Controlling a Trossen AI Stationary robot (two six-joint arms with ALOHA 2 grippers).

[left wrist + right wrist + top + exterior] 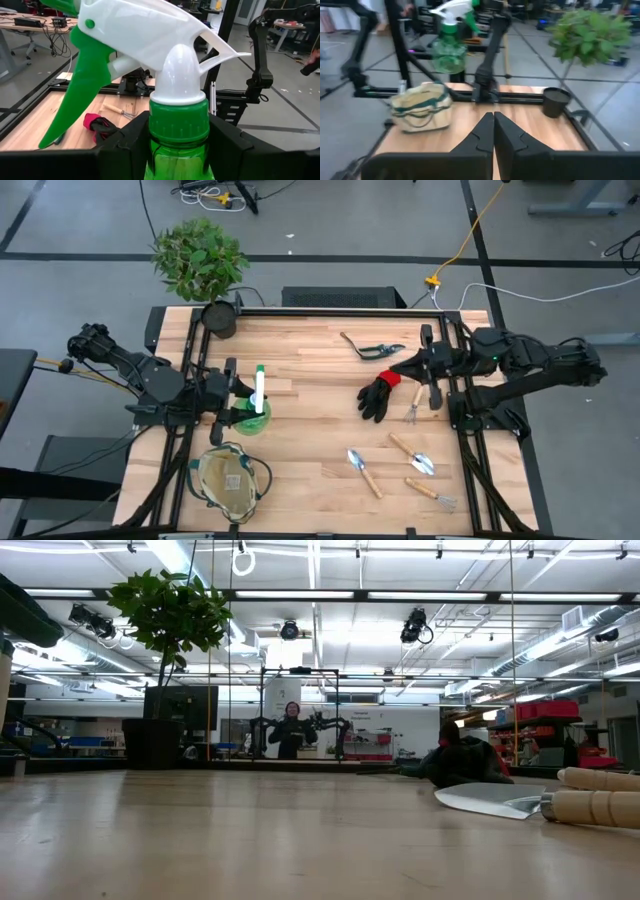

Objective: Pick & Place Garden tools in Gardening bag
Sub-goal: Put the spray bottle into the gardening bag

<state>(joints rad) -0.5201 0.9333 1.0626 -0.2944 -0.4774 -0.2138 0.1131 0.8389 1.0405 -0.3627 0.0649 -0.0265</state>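
- Green plastic and white nozzle mark the spray bottle (254, 408) in the high view; the left gripper (226, 395) clamps its neck at the table's left side, with the gardening bag (232, 477) just beside it toward the near edge. The right gripper (412, 366) sits at the right, fingers pressed together and empty, next to the black glove (381, 395) and the pruning shears (372, 349). Trowels and a hand fork (432, 494) lie on the wood, well apart from the bag.
- Low view: a trowel blade (490, 799) and wooden handles rest in the right foreground; the potted plant (168, 660) stands at left. Neither gripper is identifiable here.
- Left wrist view: both dark fingers (122, 145) press the bottle's green collar below the white trigger head (150, 35).
- Right wrist view: the closed fingers (492, 131) point toward the bag (421, 106); the bottle (448, 47) appears raised above it.
- Risk, as a judgement: the grip is on a smooth round neck, so the bottle may swing or slip. The bag is soft and its loop handles hang outward at the sides; a release off-centre could catch a handle or tip the bag.
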